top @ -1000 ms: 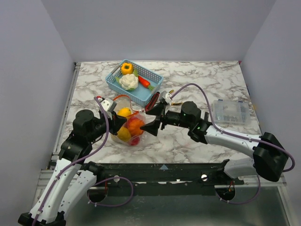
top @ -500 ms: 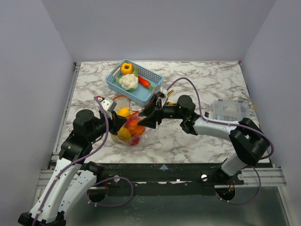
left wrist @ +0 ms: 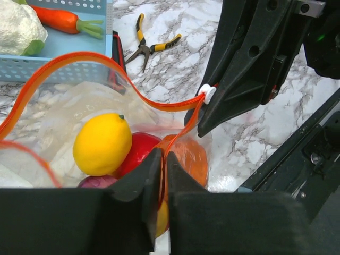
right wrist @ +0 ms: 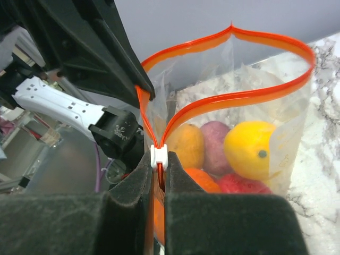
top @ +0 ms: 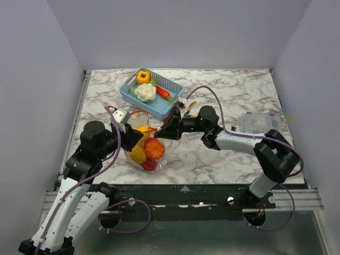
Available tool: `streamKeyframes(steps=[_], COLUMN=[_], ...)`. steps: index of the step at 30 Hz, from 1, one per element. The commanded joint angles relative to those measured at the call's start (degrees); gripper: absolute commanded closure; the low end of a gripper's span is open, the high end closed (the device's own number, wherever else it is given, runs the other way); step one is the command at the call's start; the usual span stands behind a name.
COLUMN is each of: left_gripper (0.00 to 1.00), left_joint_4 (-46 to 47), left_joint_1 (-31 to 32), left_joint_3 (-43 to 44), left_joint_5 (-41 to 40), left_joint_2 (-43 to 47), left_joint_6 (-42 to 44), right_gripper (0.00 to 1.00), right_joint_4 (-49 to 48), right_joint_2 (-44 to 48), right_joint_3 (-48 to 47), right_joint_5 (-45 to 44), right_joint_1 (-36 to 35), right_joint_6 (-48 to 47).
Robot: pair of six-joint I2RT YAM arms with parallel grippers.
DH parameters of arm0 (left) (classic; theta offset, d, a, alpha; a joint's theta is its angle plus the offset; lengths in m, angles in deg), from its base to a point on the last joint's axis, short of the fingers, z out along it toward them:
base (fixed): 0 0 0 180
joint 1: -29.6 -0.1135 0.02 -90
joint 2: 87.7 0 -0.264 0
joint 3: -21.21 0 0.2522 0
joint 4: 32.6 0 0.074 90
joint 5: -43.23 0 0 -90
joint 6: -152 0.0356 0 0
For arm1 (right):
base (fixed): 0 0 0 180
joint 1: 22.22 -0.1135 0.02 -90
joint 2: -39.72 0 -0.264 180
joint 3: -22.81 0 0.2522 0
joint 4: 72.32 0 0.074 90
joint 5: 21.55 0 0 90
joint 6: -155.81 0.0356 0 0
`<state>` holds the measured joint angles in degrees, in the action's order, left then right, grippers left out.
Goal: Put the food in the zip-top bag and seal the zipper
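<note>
Presently the work is at the sealing step, by the look of it. Left pincer point(left wrist: 162, 157), at 8 o'clock on the worktop point(top: 228, 85), is closed on the orange zipper strip point(right wrist: 244, 96) at one lip of the bag point(right wrist: 289, 143), holding that lip up. The bag stands just beside it towards 7 o'clock, its mouth gaping in a wide loop. Inside lie the fruits: a lemon point(left wrist: 102, 143), a red one point(left wrist: 139, 151), an orange point(right wrist: 187, 144) and a purple one point(right wrist: 215, 139). A blue basket point(top: 139, 102) at 11 o'clock holds a pepper point(top: 143, 76), a cauliflower point(top: 144, 92) and a carrot point(top: 162, 92); whether these count as food to be bagged cannot be told. Right pincer point(top: 168, 132), near the worktop's centre, is clamped shut on the white slider point(right wrist: 159, 156), which sits at the end of the strip where the two lips meet.

Next move, as judged: the slider must be drawn along the whole strip towards the far end, level with the track. Meanwhile the left grip keeps the bag anchored and the strip taut. Slack or a sideways pull could let the slider jam or slip free.
</note>
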<state>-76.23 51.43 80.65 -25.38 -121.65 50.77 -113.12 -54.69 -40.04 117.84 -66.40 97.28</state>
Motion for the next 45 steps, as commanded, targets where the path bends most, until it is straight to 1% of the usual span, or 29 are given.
streamKeyframes(steps=[1,3,4,5,7,9,14,15,18,23,25,29,32,33,37,41,45], left_gripper=[0.72,0.57,0.52,0.49,0.47,0.45,0.40,0.41,0.48,0.51,0.55,0.61,0.71,0.73,0.74,0.64,0.63], left_joint_4=[-1.6,-1.4,-0.9,-0.3,1.4,3.4,6.1,5.9,3.2,-0.2,-0.6,0.1,0.5,0.5,0.5,0.4,0.0], left_joint_1=[0.1,0.1,0.0,0.0,0.1,0.6,0.9,0.9,0.9,0.8,0.8,0.8,0.8,0.8,0.8,0.8,0.7], left_joint_3=[6.8,8.7,9.7,10.4,12.1,13.2,15.7,16.4,18.7,19.8,19.8,18.6,17.5,17.1,15.3,14.7,14.6], left_joint_5=[-0.2,2.2,4.3,6.6,12.3,15.3,16.2,16.8,20.7,25.4,27.5,28.1,27.5,27.4,25.9,24.5,23.4], left_joint_2=[-1.6,-2.6,-3.1,-3.8,-5.3,-6.6,-10.1,-11.0,-14.5,-19.0,-20.5,-21.2,-20.8,-20.8,-20.2,-20.2,-20.9], left_joint_6=[-0.8,-1.1,-1.2,-1.3,-0.9,-0.4,1.6,2.1,3.9,5.1,5.0,5.0,5.0,5.0,5.2,5.1,5.4], right_gripper=[1.00,1.00,1.00,1.00,1.00,1.00,1.00,1.00,1.00,1.00,1.00,1.00,1.00,1.00,1.00,1.00,1.00], right_joint_4=[6.5,11.1,13.9,16.7,21.6,25.9,33.4,34.1,34.6,37.6,37.9,38.4,38.8,38.9,39.1,39.2,39.5], right_joint_2=[3.2,4.2,4.7,5.2,5.8,6.2,5.3,5.1,5.1,5.5,5.8,6.2,6.4,6.5,6.6,6.4,6.2], right_joint_3=[-4.0,-5.8,-6.8,-8.0,-10.4,-12.5,-16.8,-17.3,-17.9,-18.3,-18.1,-17.9,-17.8,-17.8,-17.7,-17.8,-18.2], right_joint_5=[1.8,1.7,1.7,1.7,2.4,3.2,5.8,6.5,7.6,8.5,8.6,8.6,8.7,8.7,9.3,10.0,10.3], right_joint_1=[-0.3,-0.3,-0.3,-0.2,-0.2,-0.1,0.1,0.1,0.2,0.2,0.2,0.3,0.3,0.3,0.2,0.2,0.2], right_joint_6=[-4.9,-7.9,-9.4,-11.1,-13.9,-16.4,-20.6,-20.7,-20.7,-22.0,-22.2,-22.4,-22.6,-22.7,-22.7,-22.7,-22.7])
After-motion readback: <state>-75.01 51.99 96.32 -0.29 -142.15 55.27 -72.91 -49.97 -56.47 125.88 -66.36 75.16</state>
